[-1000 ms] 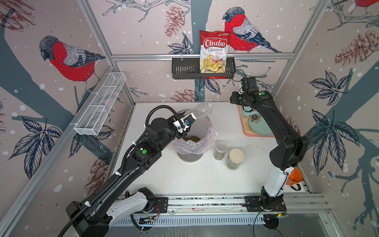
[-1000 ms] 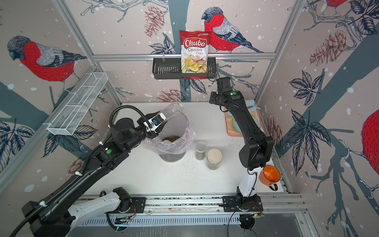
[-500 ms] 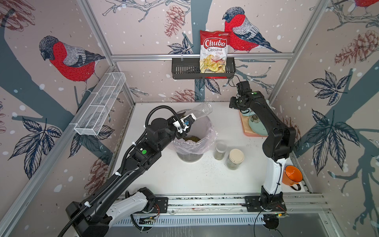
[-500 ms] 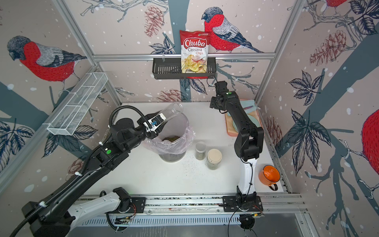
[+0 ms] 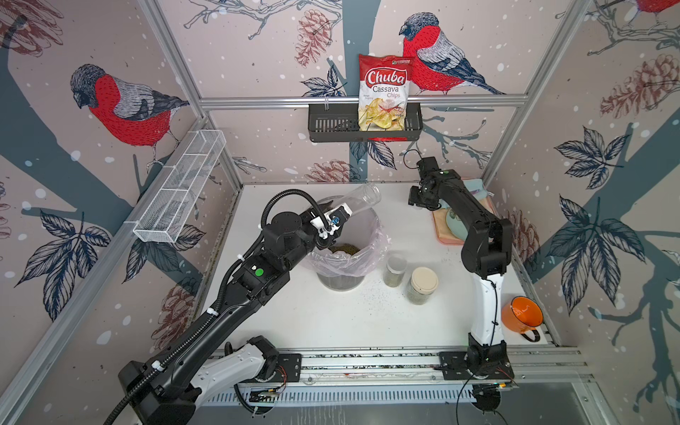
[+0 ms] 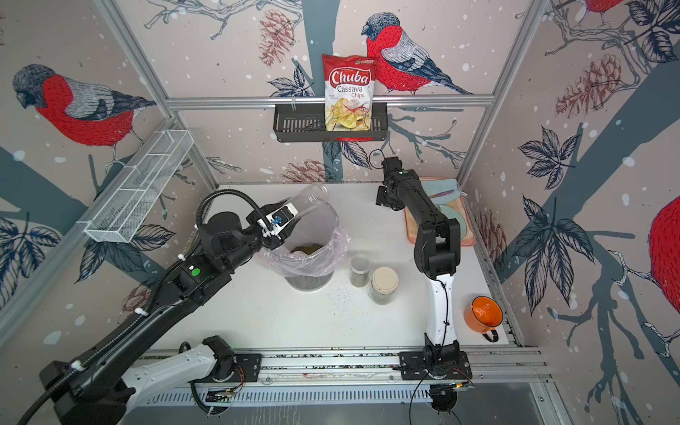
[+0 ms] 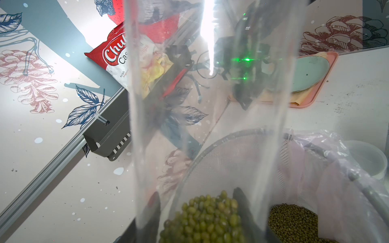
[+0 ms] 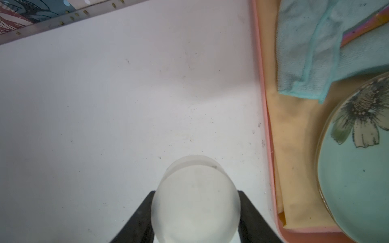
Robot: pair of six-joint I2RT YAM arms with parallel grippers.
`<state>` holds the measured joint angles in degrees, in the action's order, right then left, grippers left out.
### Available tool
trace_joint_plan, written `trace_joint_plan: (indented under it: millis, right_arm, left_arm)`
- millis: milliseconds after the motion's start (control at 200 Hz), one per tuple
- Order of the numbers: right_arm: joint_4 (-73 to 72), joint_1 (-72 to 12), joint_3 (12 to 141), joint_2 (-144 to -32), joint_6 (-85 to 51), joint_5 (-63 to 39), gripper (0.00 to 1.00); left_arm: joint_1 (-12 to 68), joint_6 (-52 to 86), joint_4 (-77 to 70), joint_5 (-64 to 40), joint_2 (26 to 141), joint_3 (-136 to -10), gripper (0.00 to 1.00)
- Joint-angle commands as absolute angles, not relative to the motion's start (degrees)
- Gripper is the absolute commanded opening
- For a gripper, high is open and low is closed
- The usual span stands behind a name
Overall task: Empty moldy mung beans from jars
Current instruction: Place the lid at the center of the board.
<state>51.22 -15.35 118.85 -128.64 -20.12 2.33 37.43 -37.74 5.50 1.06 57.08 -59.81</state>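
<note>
The left gripper (image 5: 340, 217) is clamped on the tall tube jar (image 5: 362, 197). It holds the jar tilted above the lined bin (image 5: 340, 283) at the middle of the worktop (image 5: 331, 323), free end raised toward the far right. Mung beans (image 7: 206, 218) sit in the gripped end, and more lie in the bin (image 5: 344, 249).

The short jar (image 5: 394, 270) and the lidded jar (image 5: 422, 285) stand just right of the bin, with stray beans near them. The right gripper (image 8: 196, 192) pinches a frosted white cap (image 8: 195, 210) above the worktop, beside the pink tray (image 8: 267, 126).
</note>
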Motion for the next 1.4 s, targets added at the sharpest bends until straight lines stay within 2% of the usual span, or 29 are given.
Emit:
trace_joint_plan:
  millis: [0, 465, 1066, 1391]
  right_arm:
    - [52.30, -15.23, 118.51, -130.18, -21.05, 1.41, 0.49]
    - [52.01, -15.21, 110.15, -128.90, -20.74, 5.84, 0.49]
    - [45.94, -15.99, 88.91, -116.58, -21.50, 7.30, 0.49]
    - [41.60, -15.35, 74.38, -104.33, -24.70, 8.32, 0.49]
  left_arm:
    - [37.44, -37.62, 1.80, -0.08, 57.11, -59.85, 0.40]
    - [37.44, -37.53, 1.85, -0.36, 56.87, -59.67, 0.40]
    - [37.44, -37.27, 2.46, -0.77, 56.16, -60.12, 0.40]
    - [37.44, -37.09, 2.37, -1.07, 56.16, -60.15, 0.41]
